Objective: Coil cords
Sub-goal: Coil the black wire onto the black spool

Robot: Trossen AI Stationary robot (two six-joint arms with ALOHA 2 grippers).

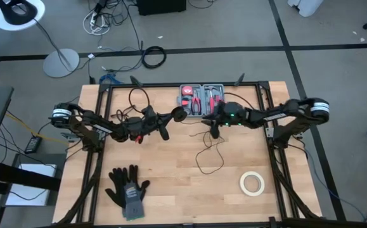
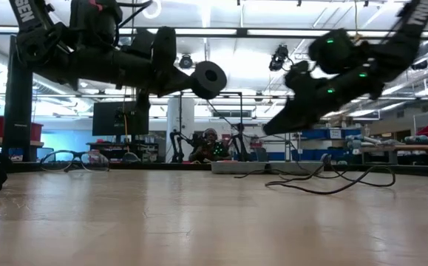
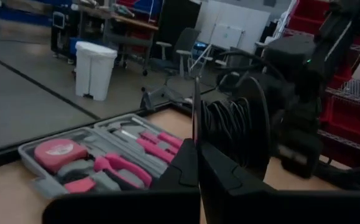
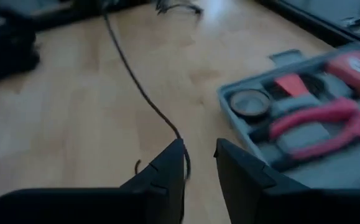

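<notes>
Near edge of the bench:
- Pair of black gloves, lying flat toward the near left corner.
- White tape roll, flat, toward the near right corner, well apart from the gloves.

Middle of the bench:
- Cord, thin and black, in loose loops on the wood right of centre; one strand rises from the loops toward the right gripper. In the low view the loops lie flat on the surface.
- Left gripper, raised above the bench left of centre, fingers pressed together on a small round black spool wound with turns of the thin cord. The spool stands on edge, clear of the wood in the low view.
- Right gripper, raised right of centre, tilted down, just beside the tool case; fingers stand narrowly apart, a strand of the cord running up between them. They do not pinch it.

Far edge of the bench:
- Grey tool case, open, with pink-handled tools and a tape measure, at the middle of the far edge.
- Pair of eyeglasses, toward the far left.
</notes>
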